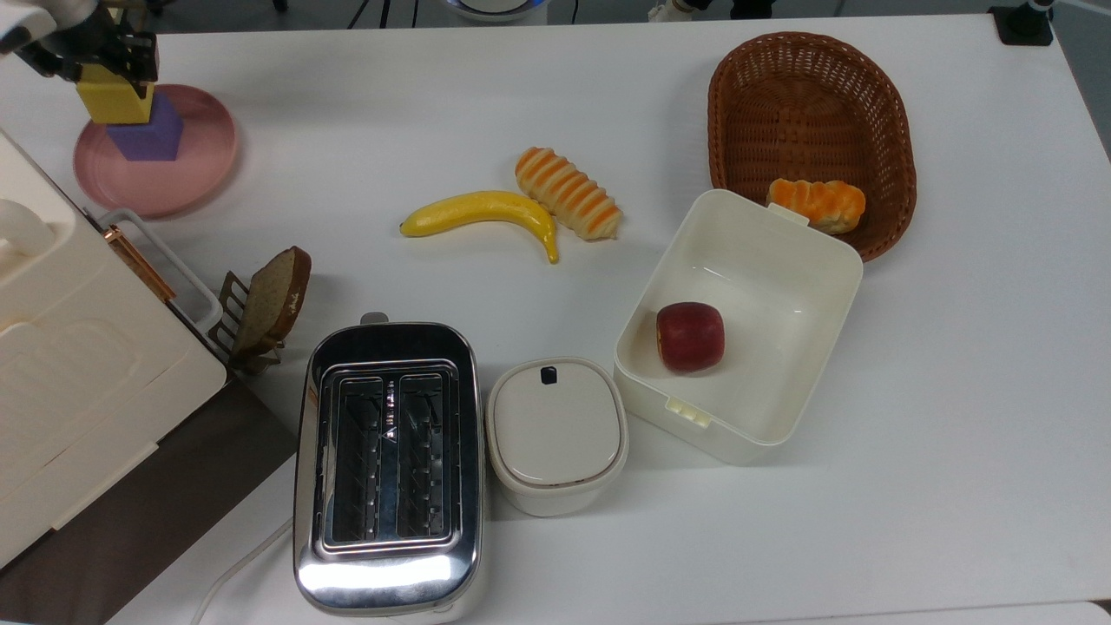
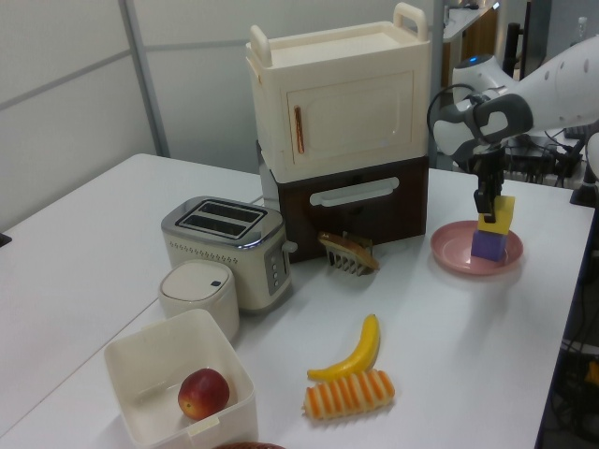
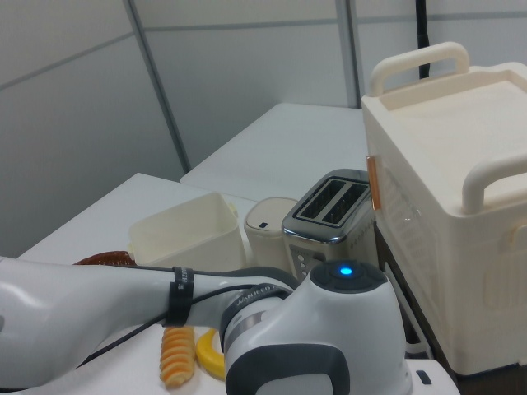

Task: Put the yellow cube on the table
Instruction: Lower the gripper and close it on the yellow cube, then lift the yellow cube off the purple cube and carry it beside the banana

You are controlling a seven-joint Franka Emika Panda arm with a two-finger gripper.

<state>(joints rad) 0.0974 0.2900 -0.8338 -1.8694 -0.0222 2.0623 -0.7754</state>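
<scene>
Gripping the yellow cube [image 1: 114, 100], end effector [image 2: 486, 210] above purple cube [image 1: 148, 137] on pink plate [image 1: 193, 178], apple [image 1: 690, 337] in white box [image 1: 824, 260]

At the left view's right edge we see the pincer [image 2: 485, 204] pointing down with its dark fingers against the sides of the yellow cube [image 2: 500, 213], which sits atop a purple cube [image 2: 489, 245] on a round pink plate [image 2: 454, 248]. The plate rests on the white table [image 2: 94, 243]. To the left of it stands a cream appliance [image 2: 339, 103] on a brown base. Nearer us are a chrome toaster [image 2: 227, 245], a small lidded white container [image 2: 198, 293], a banana [image 2: 354, 351], a striped pastry [image 2: 348, 395] and a white box [image 2: 154, 369] holding an apple [image 2: 203, 393].
</scene>
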